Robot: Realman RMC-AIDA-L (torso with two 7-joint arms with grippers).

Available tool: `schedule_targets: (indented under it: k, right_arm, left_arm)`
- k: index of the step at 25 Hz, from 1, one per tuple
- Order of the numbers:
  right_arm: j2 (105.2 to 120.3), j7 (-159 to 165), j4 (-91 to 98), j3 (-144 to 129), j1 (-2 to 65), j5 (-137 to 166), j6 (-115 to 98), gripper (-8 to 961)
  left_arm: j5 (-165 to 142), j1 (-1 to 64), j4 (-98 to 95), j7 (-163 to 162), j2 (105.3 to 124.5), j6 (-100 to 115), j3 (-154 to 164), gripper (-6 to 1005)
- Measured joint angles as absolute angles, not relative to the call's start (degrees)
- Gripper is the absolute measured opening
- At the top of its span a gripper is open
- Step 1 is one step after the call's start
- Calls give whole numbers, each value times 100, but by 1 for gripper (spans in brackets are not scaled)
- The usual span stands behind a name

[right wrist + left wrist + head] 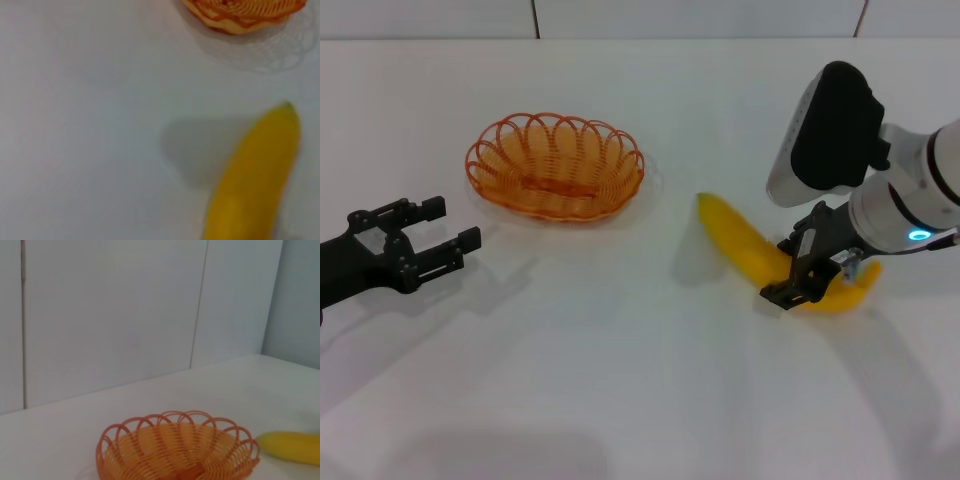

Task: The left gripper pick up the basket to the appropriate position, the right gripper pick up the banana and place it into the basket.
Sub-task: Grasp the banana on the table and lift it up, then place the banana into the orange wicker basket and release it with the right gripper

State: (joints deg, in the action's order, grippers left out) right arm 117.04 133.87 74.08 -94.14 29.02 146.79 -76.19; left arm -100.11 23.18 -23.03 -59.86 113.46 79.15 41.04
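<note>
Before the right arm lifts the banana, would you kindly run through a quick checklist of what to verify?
1. Right gripper around the banana: ok, fingers straddle its middle.
2. Grip closed firmly: cannot tell.
3. Basket empty and upright: ok.
4. Basket moved by the left gripper: not ok, that gripper is open and apart from the basket.
5. Path from banana to basket over the table free: ok, nothing lies between them.

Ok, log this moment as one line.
left gripper: open, short of basket | right gripper: around banana | basket: empty
</note>
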Motion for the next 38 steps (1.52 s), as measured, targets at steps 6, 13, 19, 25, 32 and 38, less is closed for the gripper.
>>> schedule_targets:
  k: [6,13,19,25,32,38]
  right_arm:
    - [11708,13393,7535,-9433,2916,14615,-7642,610]
    - [11712,13148,8175,-9434,2731,14243,-7613,502]
    - [11718,12707,8252,-9453,2762,13632,-7384,512]
    - [11723,12437,8178,-9894,2897,13380,-6379,523]
    - [11731,12428,7726,-10486,3308,13371,-5307,535]
    - [11739,12483,6969,-10989,3832,13291,-4331,546]
  left_arm:
    - [-10011,2321,-2303,-5985,11346,7927,4104,701]
    - [-10009,2321,-2303,-5985,11346,7937,4097,701]
    - [-9997,2320,-2303,-5985,11348,7937,4096,701]
    - [-10005,2317,-2322,-5978,11393,7923,4095,700]
    - [-10009,2319,-2343,-5961,11410,7909,4095,700]
    - [-10011,2334,-2347,-5950,11433,7910,4095,700]
